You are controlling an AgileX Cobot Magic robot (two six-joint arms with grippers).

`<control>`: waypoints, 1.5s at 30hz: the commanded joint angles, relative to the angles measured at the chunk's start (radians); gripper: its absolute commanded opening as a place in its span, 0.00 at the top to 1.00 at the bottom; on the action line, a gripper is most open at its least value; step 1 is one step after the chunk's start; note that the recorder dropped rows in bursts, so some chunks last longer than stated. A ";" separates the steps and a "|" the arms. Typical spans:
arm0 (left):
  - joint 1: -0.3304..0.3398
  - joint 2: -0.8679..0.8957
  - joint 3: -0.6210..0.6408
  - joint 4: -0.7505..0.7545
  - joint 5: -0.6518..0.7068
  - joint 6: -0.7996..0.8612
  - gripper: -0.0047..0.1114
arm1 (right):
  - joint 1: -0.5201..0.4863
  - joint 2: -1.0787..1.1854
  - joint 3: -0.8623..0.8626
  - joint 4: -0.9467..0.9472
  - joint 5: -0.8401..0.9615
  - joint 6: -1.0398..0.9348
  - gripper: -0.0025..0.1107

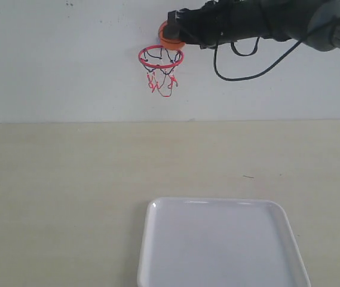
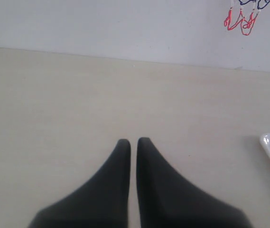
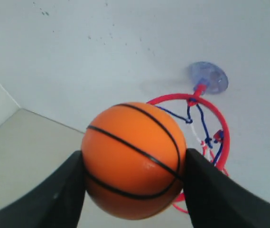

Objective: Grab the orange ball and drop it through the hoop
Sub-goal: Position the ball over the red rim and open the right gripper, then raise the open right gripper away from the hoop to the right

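No text, label, brand, number or sign can be read in any view. The only markings are plain black seam lines on the ball (image 3: 132, 159).
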 commanded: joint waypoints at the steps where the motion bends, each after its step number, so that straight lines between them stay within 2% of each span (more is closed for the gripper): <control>1: 0.003 -0.004 0.003 0.003 -0.003 -0.008 0.92 | 0.039 0.002 -0.008 0.002 -0.105 -0.156 0.98; 9: 0.003 -0.004 0.003 0.003 -0.003 -0.008 0.92 | 0.081 0.028 -0.008 0.006 -0.267 -0.236 0.98; 22: 0.003 -0.004 0.003 0.003 -0.003 -0.008 0.92 | 0.108 0.074 -0.008 0.031 -0.382 -0.236 0.98; 30: 0.003 -0.004 0.003 0.003 -0.003 -0.008 0.92 | 0.110 0.078 -0.008 0.031 -0.375 -0.236 0.96; 33: 0.003 -0.004 0.003 0.003 -0.003 -0.008 0.92 | 0.110 0.078 -0.008 0.033 -0.375 -0.231 0.82; 36: 0.003 -0.004 0.003 0.003 -0.003 -0.008 0.92 | 0.110 0.078 -0.008 0.033 -0.381 -0.231 0.57; 37: 0.003 -0.004 0.003 0.003 -0.003 -0.008 0.92 | 0.110 0.078 -0.008 0.033 -0.381 -0.231 0.45; 40: 0.003 -0.004 0.003 0.003 -0.003 -0.008 0.92 | 0.110 0.078 -0.008 0.033 -0.403 -0.233 0.24; 45: 0.003 -0.004 0.003 0.003 -0.003 -0.008 0.92 | 0.110 0.070 -0.008 0.030 -0.413 -0.234 0.23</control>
